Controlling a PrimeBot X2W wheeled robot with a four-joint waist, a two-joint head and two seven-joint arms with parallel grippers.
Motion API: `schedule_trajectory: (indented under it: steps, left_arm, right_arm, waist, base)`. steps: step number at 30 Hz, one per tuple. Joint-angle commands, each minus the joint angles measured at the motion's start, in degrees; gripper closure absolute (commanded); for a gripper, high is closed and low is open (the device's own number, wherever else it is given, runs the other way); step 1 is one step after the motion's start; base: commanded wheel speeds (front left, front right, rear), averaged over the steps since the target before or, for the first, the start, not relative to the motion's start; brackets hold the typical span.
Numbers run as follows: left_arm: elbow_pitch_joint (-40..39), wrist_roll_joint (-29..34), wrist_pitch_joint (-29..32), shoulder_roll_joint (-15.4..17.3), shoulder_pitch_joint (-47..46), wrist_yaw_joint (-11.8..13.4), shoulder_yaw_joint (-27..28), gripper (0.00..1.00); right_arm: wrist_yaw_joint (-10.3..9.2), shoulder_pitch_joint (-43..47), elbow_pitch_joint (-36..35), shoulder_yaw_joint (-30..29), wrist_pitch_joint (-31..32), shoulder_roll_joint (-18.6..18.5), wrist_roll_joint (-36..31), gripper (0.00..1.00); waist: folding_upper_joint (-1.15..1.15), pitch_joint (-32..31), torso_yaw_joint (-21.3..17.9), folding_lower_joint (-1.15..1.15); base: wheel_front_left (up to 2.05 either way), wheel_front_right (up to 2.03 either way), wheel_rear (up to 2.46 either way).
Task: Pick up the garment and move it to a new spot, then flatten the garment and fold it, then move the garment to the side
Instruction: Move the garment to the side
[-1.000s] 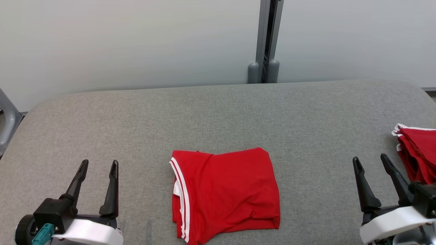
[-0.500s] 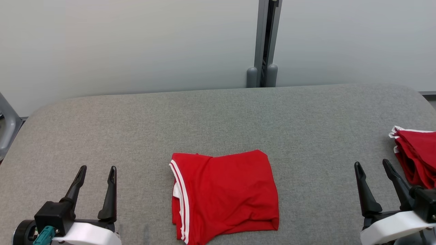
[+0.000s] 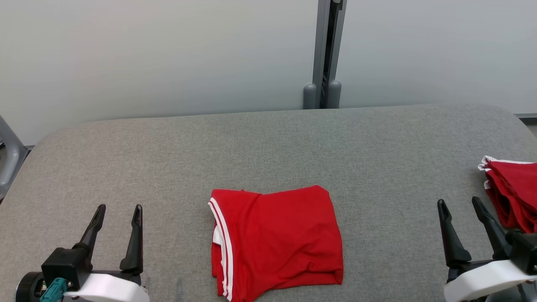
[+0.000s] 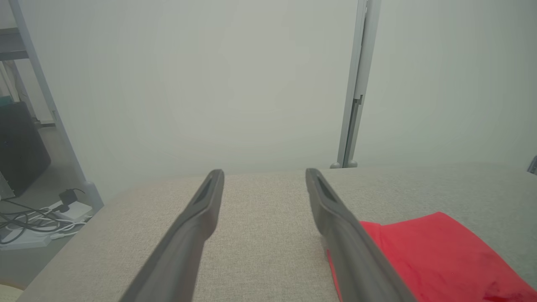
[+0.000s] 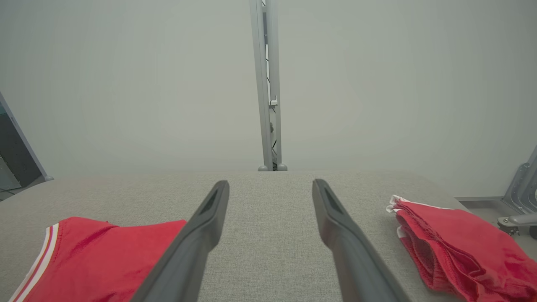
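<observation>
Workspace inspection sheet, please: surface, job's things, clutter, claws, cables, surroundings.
Surface: grey fabric table.
Job's things: red garment with white trim, folded, centre front.
Clutter: pile of red garments at the table's right end.
Claws: left claw and right claw open, empty, clear of cloth.
Cables: cables and power strip on floor, left.
Surroundings: pale wall, grey post behind.

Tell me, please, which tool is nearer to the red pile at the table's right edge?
Right. The right tool sits just beside the red pile; the left tool lies far off, beyond the folded garment.
</observation>
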Motion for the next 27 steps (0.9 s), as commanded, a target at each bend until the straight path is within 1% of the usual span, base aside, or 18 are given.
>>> schedule_trajectory:
  steps: [1,9,14,20,27]
  left_arm:
    - [-0.15,-0.18,0.04,0.35,-0.12,0.48,0.06,0.0]
    - [-0.87,0.16,0.37,0.42,-1.46,0.32,-0.48,0.0]
    - [-1.85,0.72,0.31,0.08,-3.81,-0.52,-1.54,0.0]
    - [-1.24,0.92,-0.76,-0.88,-6.78,-1.57,-2.21,0.0]
    - [1.24,0.91,-2.3,-2.63,-10.63,-3.12,-2.91,0.0]
  right_arm:
    - [0.0,0.38,0.08,-0.27,-0.03,-0.07,0.26,0.0]
    - [0.0,-0.52,0.74,0.22,0.13,-0.19,0.78,0.0]
    - [0.0,-3.37,4.09,3.79,0.86,-0.91,1.5,0.0]
    - [0.0,-7.49,10.54,9.62,1.07,-1.11,2.39,0.0]
    - [0.0,-11.53,18.99,13.4,0.34,-1.16,3.84,0.0]
  waist:
    - [0.0,-0.01,0.05,0.0]
    - [0.0,0.86,1.13,0.0]
    - [0.0,3.91,3.99,0.0]
    - [0.0,8.41,6.82,0.0]
    - [0.0,12.63,9.42,0.0]
  base:
    - [0.0,0.0,0.0]
    - [0.0,0.0,0.0]
    - [0.0,0.0,0.0]
    - [0.0,0.0,0.0]
    - [0.0,0.0,0.0]
